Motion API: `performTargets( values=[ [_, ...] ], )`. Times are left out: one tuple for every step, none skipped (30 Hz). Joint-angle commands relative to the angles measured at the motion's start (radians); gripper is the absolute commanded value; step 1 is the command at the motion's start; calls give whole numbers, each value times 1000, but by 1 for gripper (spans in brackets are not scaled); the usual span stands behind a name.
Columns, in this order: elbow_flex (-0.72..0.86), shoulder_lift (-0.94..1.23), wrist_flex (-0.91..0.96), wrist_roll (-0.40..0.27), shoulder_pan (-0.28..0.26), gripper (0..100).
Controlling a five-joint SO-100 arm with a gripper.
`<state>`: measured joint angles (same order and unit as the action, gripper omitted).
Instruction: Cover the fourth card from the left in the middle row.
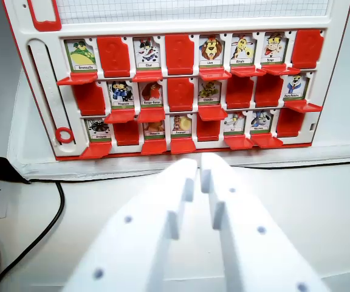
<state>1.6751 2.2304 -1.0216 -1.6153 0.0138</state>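
The arm's gripper (199, 163) has its jaws nearly pinched together with nothing in them, hanging over the worktop (321, 201) just short of the red game board (41, 79). Fifth slot in the middle row looks like the caterpillar card (208, 91), showing with its red flap (212, 112) down between two covered slots. I'd go in low, nudging that flap from underneath without clipping neighbours

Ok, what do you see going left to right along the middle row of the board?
first red cover → penguin card → robin card → second red cover → caterpillar card → third red cover → fourth red cover → polar bear card
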Motion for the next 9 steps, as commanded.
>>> performTargets(
  values=[
    [-81, 58, 0, 6, -5, 0],
    [-80, 60, 0, 5, -5, 0],
    [-80, 60, 0, 3, -5, 0],
    [-78, 60, 0, 6, -5, 0],
    [-75, 60, 0, 6, -2, 0],
    [-72, 61, 0, 8, 0, 0],
    [-69, 63, 0, 8, 0, 0],
    [-66, 66, 0, 9, 0, 0],
    [-63, 67, 0, 11, 0, 0]
  ],
)
